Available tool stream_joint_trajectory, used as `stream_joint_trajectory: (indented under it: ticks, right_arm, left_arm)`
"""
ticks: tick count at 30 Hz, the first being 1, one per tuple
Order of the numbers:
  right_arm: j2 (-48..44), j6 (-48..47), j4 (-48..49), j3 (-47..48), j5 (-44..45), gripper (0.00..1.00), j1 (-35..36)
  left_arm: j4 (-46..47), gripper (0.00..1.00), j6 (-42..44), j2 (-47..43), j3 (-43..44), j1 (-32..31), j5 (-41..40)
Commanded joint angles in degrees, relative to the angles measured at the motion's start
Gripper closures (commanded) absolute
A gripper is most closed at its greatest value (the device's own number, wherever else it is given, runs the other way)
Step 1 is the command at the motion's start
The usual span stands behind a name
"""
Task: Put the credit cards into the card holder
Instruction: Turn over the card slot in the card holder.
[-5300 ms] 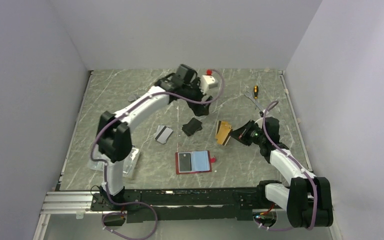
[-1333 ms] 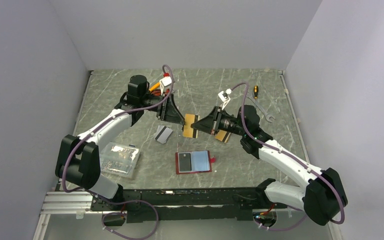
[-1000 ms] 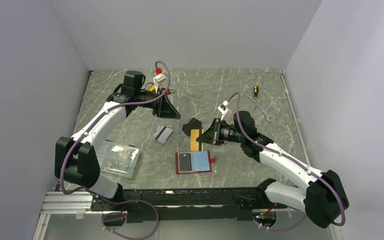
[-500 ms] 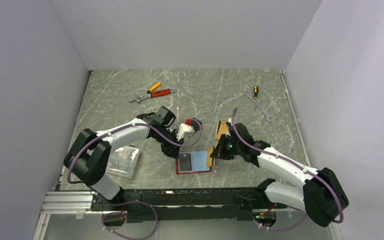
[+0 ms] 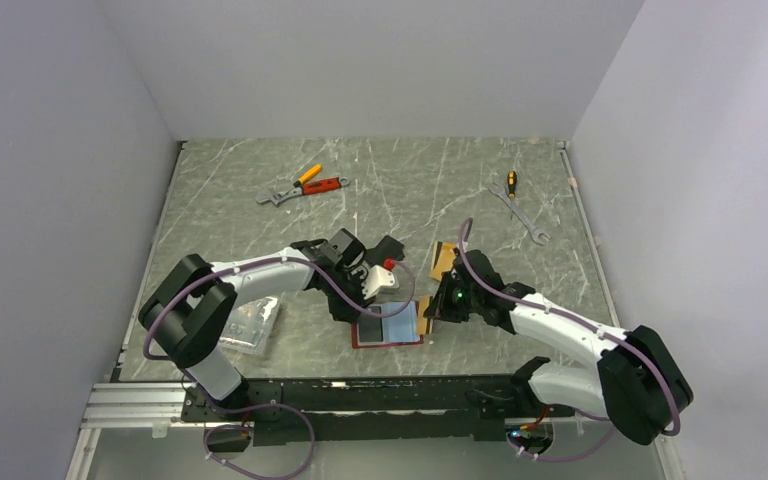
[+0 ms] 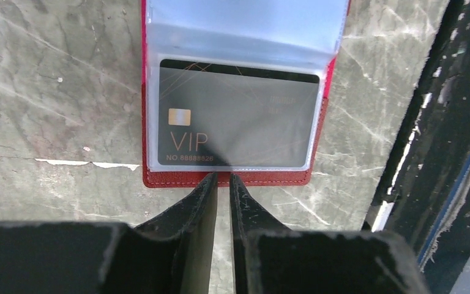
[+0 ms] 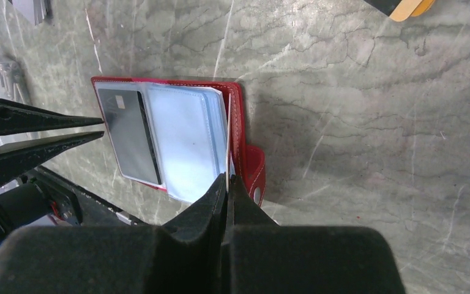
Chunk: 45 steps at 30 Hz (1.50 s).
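The red card holder (image 5: 386, 342) lies open near the table's front, with a dark VIP card (image 6: 238, 116) in its left clear pocket. My right gripper (image 7: 227, 177) is shut on an orange-gold credit card (image 7: 229, 138), seen edge-on, standing over the holder's right half (image 7: 240, 116) beside the bluish sleeves. My left gripper (image 6: 222, 177) sits low at the holder's left edge (image 6: 281, 178); its jaws stand a narrow gap apart with nothing between them. Another orange credit card (image 5: 444, 262) lies on the table behind the right gripper (image 5: 430, 312).
A clear plastic box (image 5: 247, 325) sits at the front left. Orange-handled pliers and a wrench (image 5: 305, 185) lie at the back, a screwdriver (image 5: 511, 182) and spanner (image 5: 526, 222) at the back right. A black flat rectangle (image 5: 390, 247) shows behind the left wrist. The black front rail (image 6: 447, 153) runs close by.
The left arm swung from the back of the table down to the holder's left edge and its jaws narrowed. The right gripper carried the orange card down to the holder's right side.
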Motion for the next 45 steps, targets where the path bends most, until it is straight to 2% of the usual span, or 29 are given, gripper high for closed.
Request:
stream_joint_trajectory:
  ticks: [1, 9, 16, 27, 45]
  right_arm:
    - [1.18, 1.0, 3.85, -0.59, 0.9, 1.0, 0.51]
    - [-1.1, 1.22, 3.14, -1.18, 1.1, 1.0, 0.67]
    - [0.36, 3.45, 8.27, -2.86, -1.66, 1.0, 1.17]
    - [-0.72, 3.77, 8.87, -2.31, -1.48, 1.0, 1.94]
    - [-2.15, 4.64, 14.35, -0.52, -7.94, 1.0, 2.68]
  left_arm:
    - [1.61, 0.82, 1.52, 0.35, -0.45, -0.73, -3.15]
    - [2.07, 0.84, 2.35, 0.95, -0.84, -1.44, -5.38]
    - [2.0, 0.87, 2.74, 0.9, -0.74, -1.98, -6.22]
    - [1.74, 0.89, 3.16, 0.79, -0.94, -2.31, -6.81]
    - [-0.32, 0.92, 3.98, -1.46, 0.64, -2.23, -6.3]
